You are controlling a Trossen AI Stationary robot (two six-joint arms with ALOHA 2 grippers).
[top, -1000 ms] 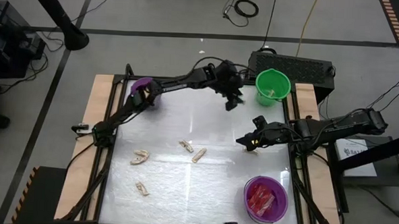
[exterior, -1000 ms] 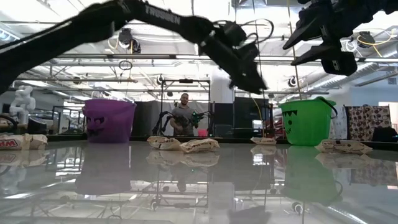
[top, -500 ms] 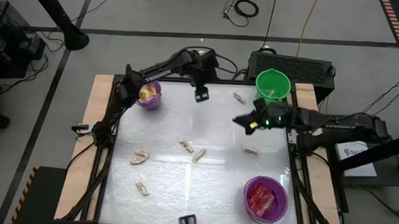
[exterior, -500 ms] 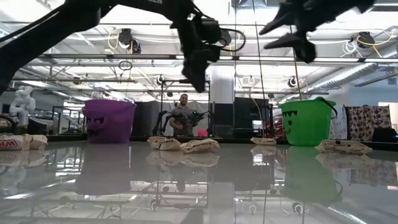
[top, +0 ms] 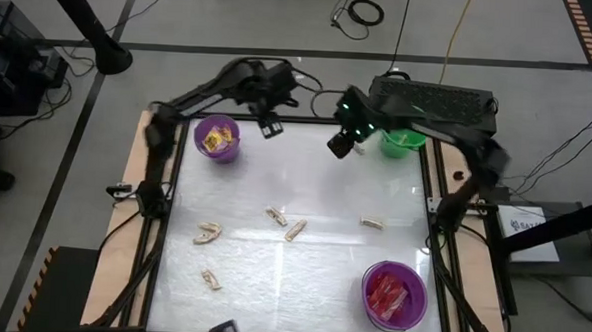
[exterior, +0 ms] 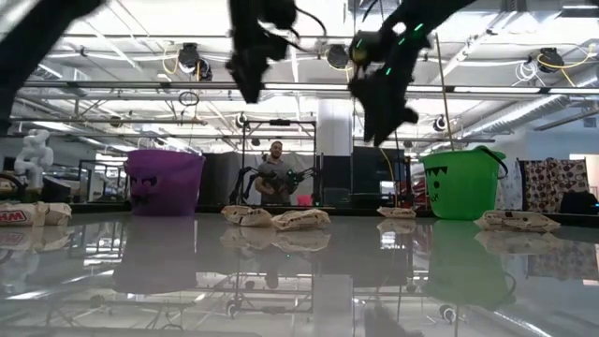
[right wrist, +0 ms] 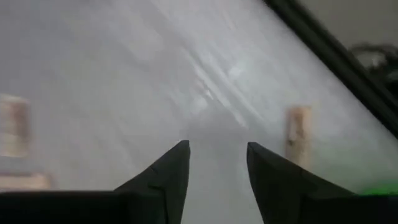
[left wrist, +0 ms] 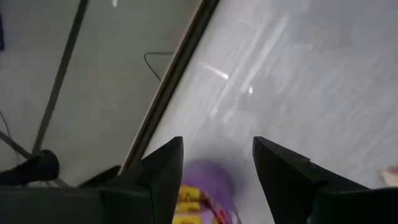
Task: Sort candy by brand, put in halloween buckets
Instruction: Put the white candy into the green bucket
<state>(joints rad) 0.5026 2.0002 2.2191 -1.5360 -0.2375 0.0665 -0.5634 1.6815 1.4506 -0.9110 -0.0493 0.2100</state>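
Both arms have swung back toward the table's [top: 302, 256] far edge.

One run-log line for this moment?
left tool: open, empty, raised | right tool: open, empty, raised | tan candy: loose on table

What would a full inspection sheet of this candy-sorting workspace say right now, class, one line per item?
Surface: white table top in a dark frame, glossy.
Job's things: purple bucket with yellow packets at the far left; green bucket at the far right; second purple bucket with red packets at the near right; tan candies loose mid-table.
Clutter: nothing seen.
Grippers: left gripper raised beside the far purple bucket, fingers open, empty; right gripper raised left of the green bucket, fingers open, empty.
Cables: coils on the floor beyond the table.
Surroundings: a person far behind.
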